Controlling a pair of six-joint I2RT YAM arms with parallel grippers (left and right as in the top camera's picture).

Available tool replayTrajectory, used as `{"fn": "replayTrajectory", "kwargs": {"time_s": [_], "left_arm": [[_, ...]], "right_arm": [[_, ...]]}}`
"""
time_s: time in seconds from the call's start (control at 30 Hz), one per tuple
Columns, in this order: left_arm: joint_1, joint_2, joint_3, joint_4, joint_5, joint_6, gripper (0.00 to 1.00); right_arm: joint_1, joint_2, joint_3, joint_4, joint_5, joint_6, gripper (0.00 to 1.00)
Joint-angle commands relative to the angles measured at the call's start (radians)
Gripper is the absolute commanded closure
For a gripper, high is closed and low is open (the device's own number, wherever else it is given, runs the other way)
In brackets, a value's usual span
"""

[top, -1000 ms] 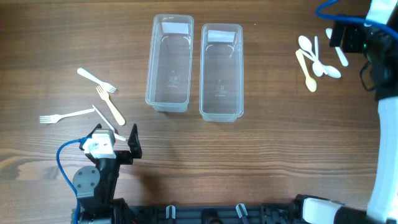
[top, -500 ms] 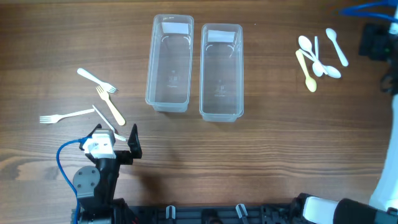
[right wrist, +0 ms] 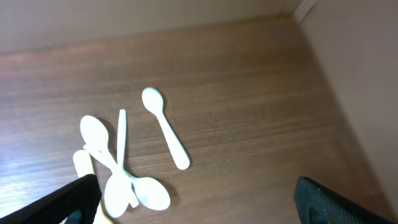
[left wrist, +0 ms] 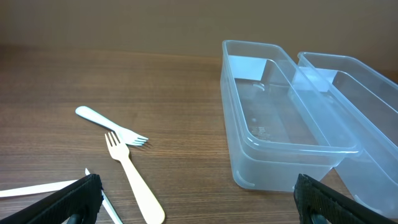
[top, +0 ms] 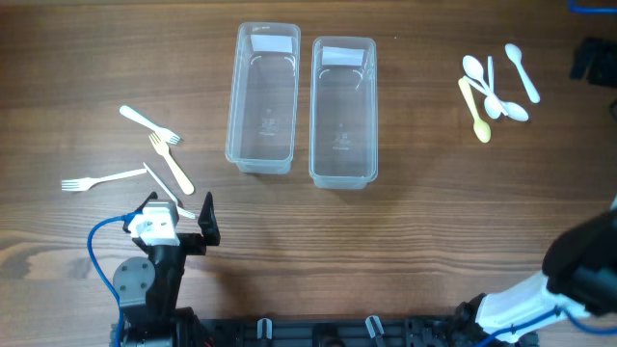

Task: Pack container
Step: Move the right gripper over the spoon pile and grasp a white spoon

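Observation:
Two clear, empty plastic containers stand side by side at the back middle, the left container [top: 262, 106] and the right container [top: 342, 116]. Both also show in the left wrist view [left wrist: 280, 118]. Several plastic forks [top: 149, 121] lie at the left; a cream fork [left wrist: 134, 180] is nearest. Several plastic spoons [top: 492, 92] lie at the back right, also in the right wrist view [right wrist: 118, 180]. My left gripper [left wrist: 199, 208] is open and empty, low near the front left [top: 178, 217], just short of the forks. My right gripper [right wrist: 199, 208] is open and empty, right of the spoons.
A yellow spoon [top: 475, 111] lies among the white ones, and one white spoon [right wrist: 165, 127] lies apart. A thin white utensil handle [top: 159, 185] lies by my left gripper. The right arm [top: 593, 60] sits at the table's right edge, near a wall [right wrist: 360, 74].
My right arm has swung right, away from the spoons and almost out of the overhead view. My left arm and all the utensils have not moved.

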Motion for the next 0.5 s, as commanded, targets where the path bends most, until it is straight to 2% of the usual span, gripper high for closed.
{"fn": "replayTrajectory", "kwargs": {"time_s": [0.0,0.1,0.47], "left_arm": [[-0.007,-0.007,-0.006,0.003,-0.002,0.018,0.0],[-0.007,-0.007,-0.006,0.003,-0.002,0.018,0.0],[-0.007,-0.007,-0.006,0.003,-0.002,0.018,0.0]], "right_arm": [[0.003,0.077,0.017,0.035,-0.039,-0.036,0.0],[0.004,0.143,0.017,0.074,-0.041,-0.052,0.0],[0.026,0.333,0.016,0.133,-0.15,-0.251,0.03]]}}
